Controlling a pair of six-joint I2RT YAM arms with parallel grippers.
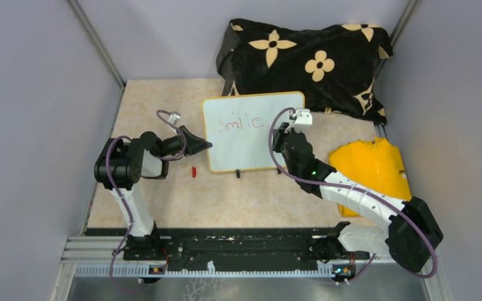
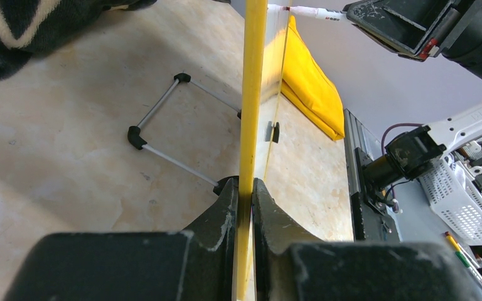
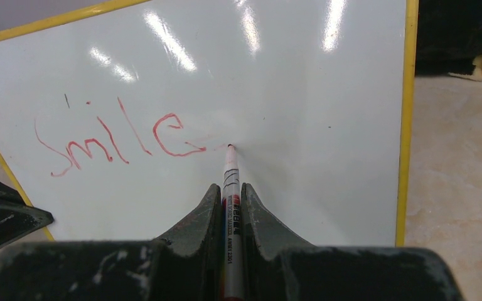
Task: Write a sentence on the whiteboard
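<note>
whiteboard [image 1: 251, 147] propped up mid-table, just in front of the black flower-patterned cloth [image 1: 301, 59], yellow cloth [image 1: 373, 166] to its right. left gripper [image 2: 245, 188] clamped tight on the board's left yellow frame edge, fingers on either side. right gripper [image 3: 229, 191] closed on a marker [image 3: 231, 175], tip touching the board face just right of the red lettering [image 3: 119, 135], which reads "smile" on one line with a faint mark after the e. small red object [image 1: 193, 171] lies on the table [image 1: 163, 113] near the left gripper.
</note>
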